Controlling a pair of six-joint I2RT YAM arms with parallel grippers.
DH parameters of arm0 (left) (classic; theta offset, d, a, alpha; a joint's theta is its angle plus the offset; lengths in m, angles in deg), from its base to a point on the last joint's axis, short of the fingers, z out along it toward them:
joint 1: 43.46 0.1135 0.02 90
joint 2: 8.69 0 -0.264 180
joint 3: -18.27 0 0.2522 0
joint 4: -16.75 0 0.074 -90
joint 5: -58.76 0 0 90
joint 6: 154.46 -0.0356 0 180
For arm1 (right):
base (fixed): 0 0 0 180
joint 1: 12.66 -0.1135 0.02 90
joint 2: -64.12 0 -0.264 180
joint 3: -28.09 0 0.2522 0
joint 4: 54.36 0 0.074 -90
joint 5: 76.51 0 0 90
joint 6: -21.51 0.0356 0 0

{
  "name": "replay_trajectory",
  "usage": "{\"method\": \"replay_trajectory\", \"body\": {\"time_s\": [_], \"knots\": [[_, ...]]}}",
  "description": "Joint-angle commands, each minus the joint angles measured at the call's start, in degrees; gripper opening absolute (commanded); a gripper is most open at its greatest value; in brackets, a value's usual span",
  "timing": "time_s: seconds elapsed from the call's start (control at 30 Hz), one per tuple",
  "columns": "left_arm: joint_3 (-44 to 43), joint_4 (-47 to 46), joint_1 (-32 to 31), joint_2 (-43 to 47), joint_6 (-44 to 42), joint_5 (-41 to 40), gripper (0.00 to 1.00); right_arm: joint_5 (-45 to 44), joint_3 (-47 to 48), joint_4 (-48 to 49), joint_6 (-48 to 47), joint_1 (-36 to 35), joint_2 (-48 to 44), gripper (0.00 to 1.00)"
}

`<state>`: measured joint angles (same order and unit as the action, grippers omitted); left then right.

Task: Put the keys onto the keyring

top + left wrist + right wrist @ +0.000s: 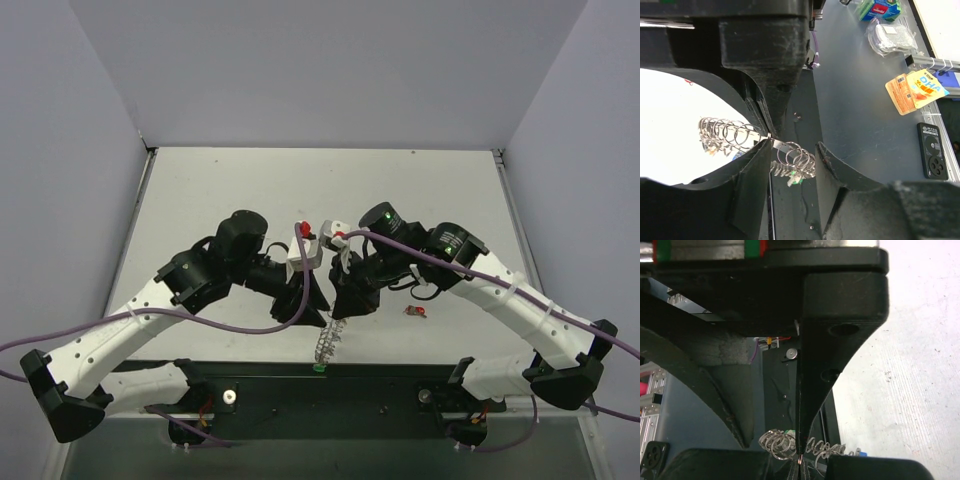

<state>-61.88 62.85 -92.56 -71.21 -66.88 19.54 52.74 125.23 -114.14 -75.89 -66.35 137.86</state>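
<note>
The keyring [328, 345] hangs edge-on over the table's near edge, between the two gripper tips. Its metal loops show in the left wrist view [797, 160] and in the right wrist view [777, 442]. A green key [320, 367] dangles from its low end and also shows in the left wrist view [795, 179]. My right gripper [340, 308] is shut on the keyring's band [801, 465]. My left gripper [322, 318] is open, with some loops in the gap between its fingers [792, 150], and one fingertip [762, 145] meets the right gripper's tip. A red key [415, 312] lies on the table to the right.
The black base rail [330, 395] runs along the near edge under the ring. White walls close in the table's left, right and back. Off the table, the left wrist view shows orange and yellow packets [915, 92] and a black remote [935, 150].
</note>
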Motion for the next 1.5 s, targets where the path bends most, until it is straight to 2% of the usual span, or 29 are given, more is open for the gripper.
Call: {"method": "replay_trajectory", "body": {"time_s": [0.0,0.07,0.4,0.53,0.83,1.1,1.33,1.4,1.47], "knots": [[0.03,-3.77,-0.64,0.12,-0.57,-0.95,0.46,2.5,2.06,0.4,-0.51,-0.45,-0.69,0.0],[0.12,-4.3,-0.56,-0.14,-0.49,-0.95,0.43,2.59,1.97,0.58,-0.51,-0.45,-0.87,0.0],[0.47,-6.32,-0.56,-1.73,0.31,-1.39,0.41,3.03,1.09,1.98,-0.25,-0.62,-2.8,0.0],[0.82,-6.67,-0.64,-1.55,0.39,-1.48,0.36,3.38,0.83,2.6,-0.16,-0.62,-3.68,0.0],[1.44,-5.53,-0.56,-0.67,-0.13,-3.76,0.4,3.12,0.39,3.04,-0.07,-0.54,-4.48,0.0],[3.11,-10.8,-0.56,1.0,2.06,-3.67,0.34,3.47,0.03,3.92,0.28,-0.62,-5.0,0.0],[3.2,-13.0,-0.56,1.26,3.73,-3.15,0.34,3.65,-0.58,4.18,0.28,-0.62,-5.0,0.0],[3.2,-13.35,-0.56,1.09,4.08,-2.8,0.3,3.56,-0.84,4.45,0.28,-0.62,-5.09,0.0],[3.11,-13.27,-0.56,0.82,4.17,-2.36,0.16,3.21,-0.93,4.8,0.28,-0.54,-5.35,0.0]]}}
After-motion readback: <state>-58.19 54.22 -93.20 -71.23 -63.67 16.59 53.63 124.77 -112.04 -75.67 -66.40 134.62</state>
